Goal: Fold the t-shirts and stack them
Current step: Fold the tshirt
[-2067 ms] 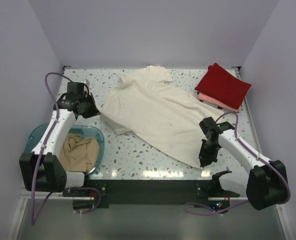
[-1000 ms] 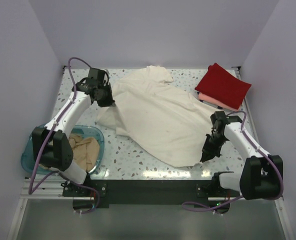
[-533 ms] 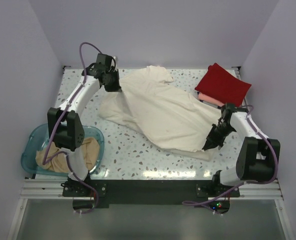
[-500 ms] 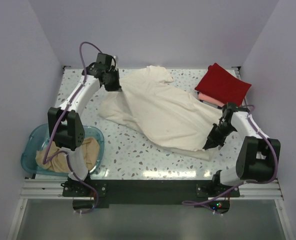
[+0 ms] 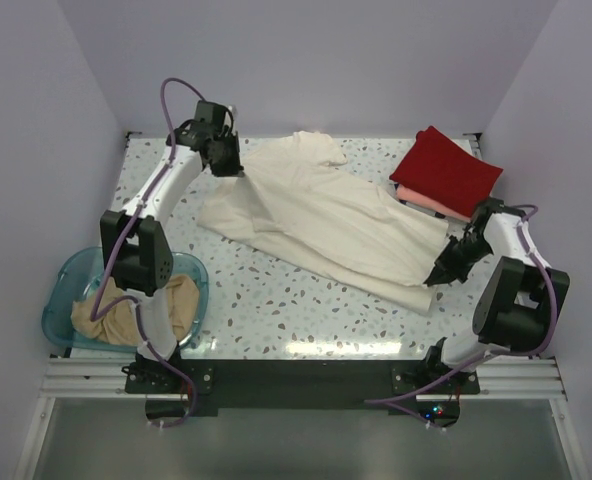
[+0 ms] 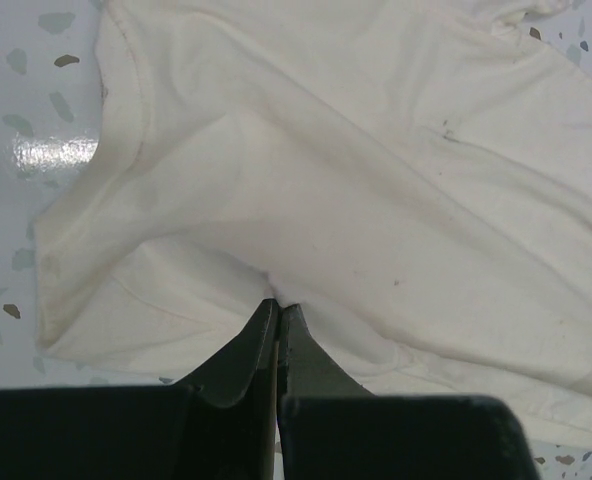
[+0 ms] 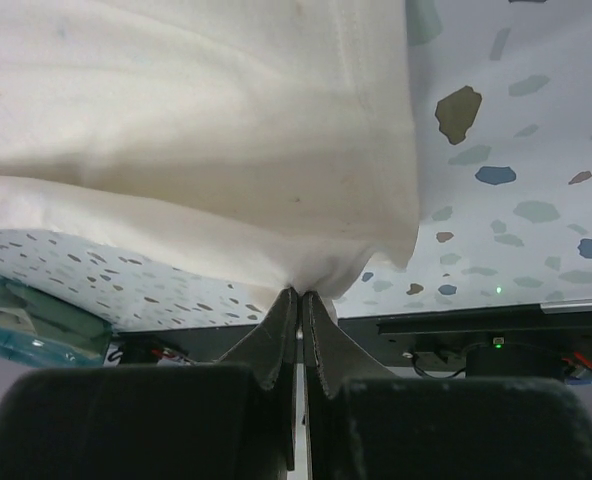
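Bright even overhead light, faint soft shadows, white glare on the table (image 6: 56, 155), wrist views' lower edge blurred

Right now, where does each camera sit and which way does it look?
Top external: above and behind the arms, looking down at the table; both arms show.
Left wrist: on the left arm, facing the cream t-shirt; shut left claw pinches it.
Right wrist: on the right arm, facing the shirt's edge; shut right claw pinches it.
Shared: all show that t-shirt.

A lab test booth: bare white walls (image 5: 306, 60) enclose a speckled tabletop (image 5: 276, 300).
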`<action>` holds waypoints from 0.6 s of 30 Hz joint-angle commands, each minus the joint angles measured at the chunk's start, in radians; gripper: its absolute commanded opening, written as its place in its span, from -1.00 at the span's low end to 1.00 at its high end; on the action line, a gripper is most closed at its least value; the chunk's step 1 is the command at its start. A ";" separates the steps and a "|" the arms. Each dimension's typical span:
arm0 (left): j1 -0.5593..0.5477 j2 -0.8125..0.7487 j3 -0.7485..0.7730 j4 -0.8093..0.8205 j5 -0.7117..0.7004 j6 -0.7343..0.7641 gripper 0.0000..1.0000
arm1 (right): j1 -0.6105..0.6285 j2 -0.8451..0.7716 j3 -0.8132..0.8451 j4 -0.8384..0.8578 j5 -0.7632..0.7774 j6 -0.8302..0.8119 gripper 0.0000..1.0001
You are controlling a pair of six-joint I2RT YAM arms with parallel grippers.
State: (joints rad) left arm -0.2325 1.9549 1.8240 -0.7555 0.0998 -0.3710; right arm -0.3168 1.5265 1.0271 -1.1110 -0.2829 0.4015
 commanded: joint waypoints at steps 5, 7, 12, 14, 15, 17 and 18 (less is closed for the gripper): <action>-0.004 0.004 0.081 0.022 -0.060 0.009 -1.00 | -0.036 0.024 0.048 -0.006 0.007 -0.027 -1.00; -0.004 0.021 0.092 0.022 -0.058 0.009 -1.00 | -0.039 0.038 0.048 0.002 0.005 -0.023 -1.00; -0.004 0.056 0.123 0.031 -0.051 0.009 -1.00 | -0.041 0.069 0.065 0.034 0.013 -0.009 -1.00; -0.004 0.085 0.142 0.031 -0.038 0.009 -1.00 | -0.039 0.090 0.070 0.046 0.010 -0.007 -1.00; -0.004 0.097 0.149 0.031 -0.032 0.010 -1.00 | -0.041 0.098 0.077 0.053 0.013 -0.006 -1.00; -0.004 0.119 0.158 0.050 -0.023 0.009 -1.00 | -0.041 0.127 0.100 0.066 0.017 0.000 -1.00; -0.004 0.127 0.162 0.057 -0.015 0.009 -1.00 | -0.041 0.135 0.109 0.069 0.019 0.002 -1.00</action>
State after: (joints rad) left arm -0.2325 2.0586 1.9369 -0.7425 0.0639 -0.3733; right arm -0.3538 1.6417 1.0790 -1.0794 -0.2790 0.3946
